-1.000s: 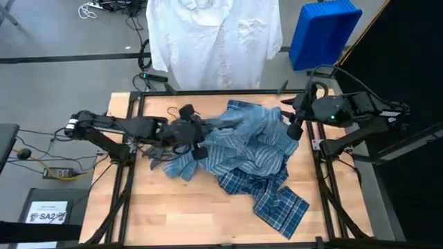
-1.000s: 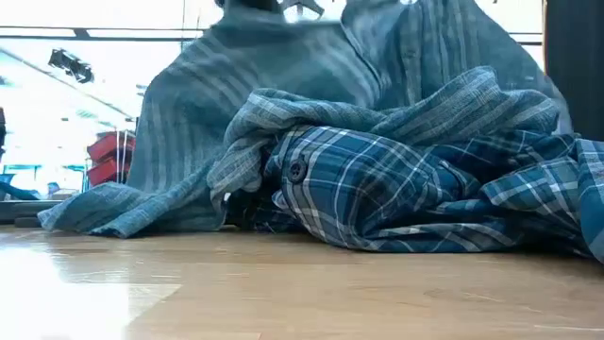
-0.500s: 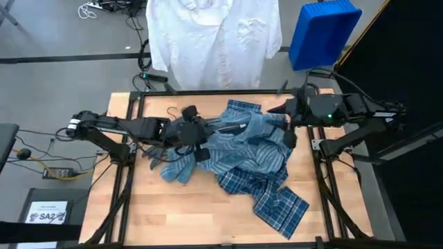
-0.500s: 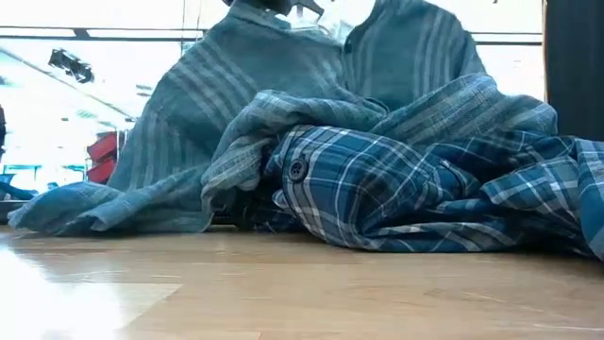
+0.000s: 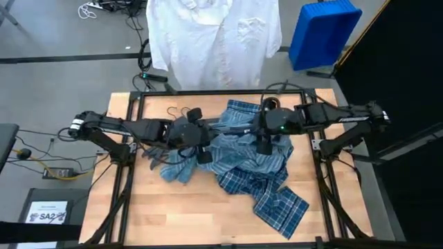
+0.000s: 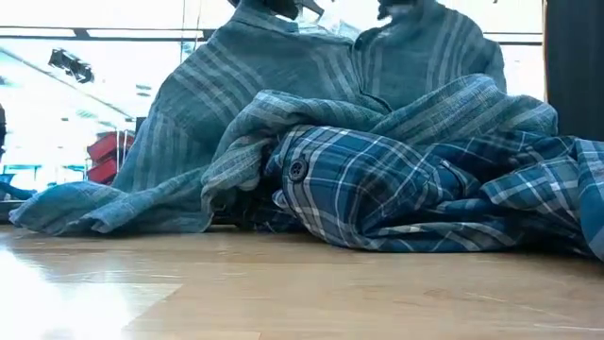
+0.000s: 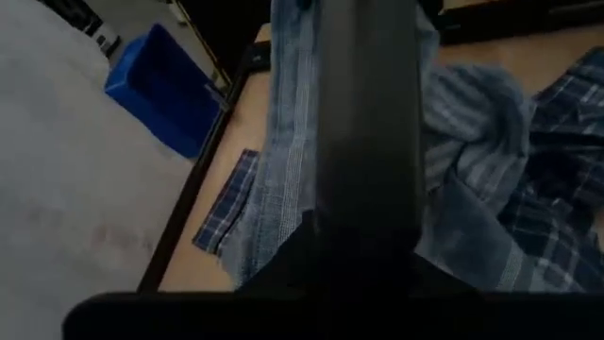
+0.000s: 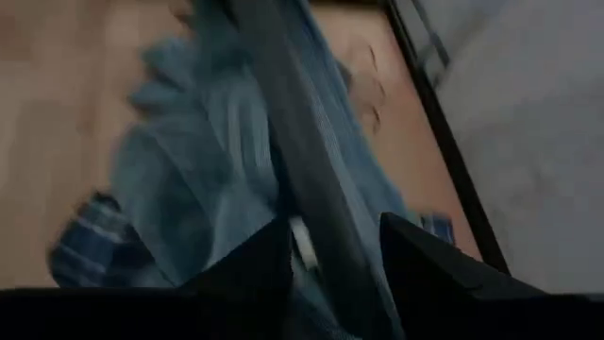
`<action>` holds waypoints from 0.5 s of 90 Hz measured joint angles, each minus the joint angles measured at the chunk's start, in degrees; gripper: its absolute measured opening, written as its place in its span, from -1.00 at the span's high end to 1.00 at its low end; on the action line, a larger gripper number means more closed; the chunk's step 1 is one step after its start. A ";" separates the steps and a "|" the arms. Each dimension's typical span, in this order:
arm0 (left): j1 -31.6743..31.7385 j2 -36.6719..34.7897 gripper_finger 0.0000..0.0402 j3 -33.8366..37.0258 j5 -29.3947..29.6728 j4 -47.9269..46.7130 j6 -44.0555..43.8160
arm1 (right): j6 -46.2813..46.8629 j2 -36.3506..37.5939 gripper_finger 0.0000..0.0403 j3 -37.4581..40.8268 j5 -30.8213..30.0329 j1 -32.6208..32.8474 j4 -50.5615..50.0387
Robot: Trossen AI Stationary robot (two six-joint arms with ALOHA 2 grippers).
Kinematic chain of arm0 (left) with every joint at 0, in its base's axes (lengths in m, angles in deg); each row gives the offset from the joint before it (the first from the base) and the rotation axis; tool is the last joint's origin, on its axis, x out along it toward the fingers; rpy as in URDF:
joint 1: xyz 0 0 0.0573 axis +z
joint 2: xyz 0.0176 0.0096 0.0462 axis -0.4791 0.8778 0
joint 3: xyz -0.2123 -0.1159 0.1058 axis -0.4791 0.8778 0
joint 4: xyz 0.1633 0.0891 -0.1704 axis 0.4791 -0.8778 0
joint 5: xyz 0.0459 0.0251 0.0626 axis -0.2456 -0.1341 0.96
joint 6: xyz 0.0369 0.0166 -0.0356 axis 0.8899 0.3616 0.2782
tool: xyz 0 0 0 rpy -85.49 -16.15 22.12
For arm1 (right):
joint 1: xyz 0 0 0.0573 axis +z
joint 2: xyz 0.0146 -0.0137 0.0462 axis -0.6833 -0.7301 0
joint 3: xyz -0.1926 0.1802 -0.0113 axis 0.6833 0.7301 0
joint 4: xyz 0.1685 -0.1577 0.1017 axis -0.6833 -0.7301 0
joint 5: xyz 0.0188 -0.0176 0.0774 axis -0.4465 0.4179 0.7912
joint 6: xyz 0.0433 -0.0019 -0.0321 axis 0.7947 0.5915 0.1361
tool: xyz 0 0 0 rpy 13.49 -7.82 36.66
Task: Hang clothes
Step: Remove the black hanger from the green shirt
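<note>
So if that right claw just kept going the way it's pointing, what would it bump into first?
Most likely the striped shirt. The right gripper points down over the clothes pile, with that light blue-grey fabric bunched directly below it and the plaid shirt beyond. How far above the cloth it sits is unclear, and it may be touching.

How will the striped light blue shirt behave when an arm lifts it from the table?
The striped shirt will probably hang limp: in the low view it drapes in soft folds. It lies tangled with the plaid shirt, so it may drag that along. It looks light.

White sheet [image 5: 48,214] on floor left of table: "SA2" readable, smaller print too small.
</note>
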 joint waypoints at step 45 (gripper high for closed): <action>-0.37 -1.52 0.93 -0.15 2.72 0.97 2.22 | 13.27 7.31 0.49 -0.12 -5.20 0.07 -17.70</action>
